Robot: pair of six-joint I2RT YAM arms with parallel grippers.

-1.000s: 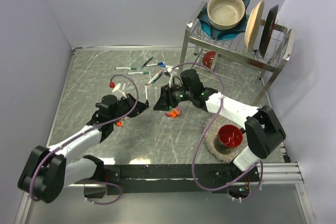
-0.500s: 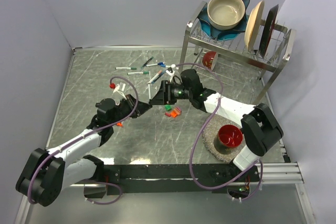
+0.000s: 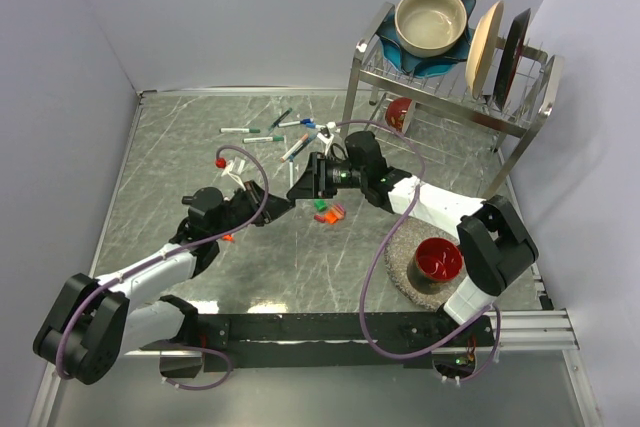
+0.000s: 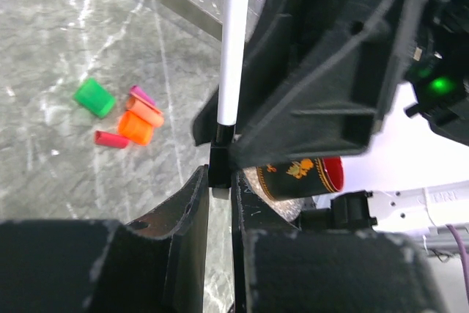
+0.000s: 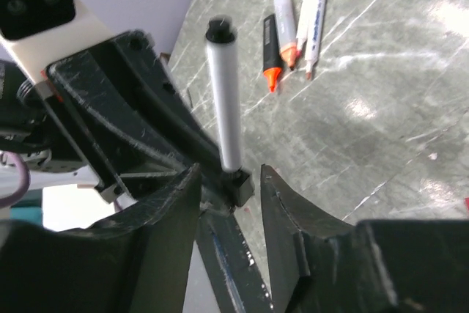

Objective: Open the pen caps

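- Marker (image 4: 233, 42) with a white barrel is held on end off the bench (image 3: 180, 147), near its middle, between the two arms.
- Black cap (image 5: 236, 181) sits at the marker's lower end, where both sets of fingers meet.
- Left fingers (image 4: 192, 207) reach in from the left and are pressed together on that lower end, pinching the marker.
- Right fingers (image 5: 167, 214) come from the right and stand spread either side of the black cap. A gap shows on each side, so they grip nothing.
- Five loose caps lie in a tight cluster on the bench just right of the meeting point and slightly nearer: green cap (image 4: 94, 98), two orange caps (image 4: 139, 126), pink cap (image 4: 143, 97) and red cap (image 4: 111, 138).
- One more orange-red cap (image 3: 228, 237) lies on the bench beside the left arm.
- Other markers (image 3: 262, 134) lie scattered toward the far edge.
- Dish rack (image 3: 450, 97) stands at the far right.
- Red cup (image 3: 437, 259) sits on a mat at the near right.
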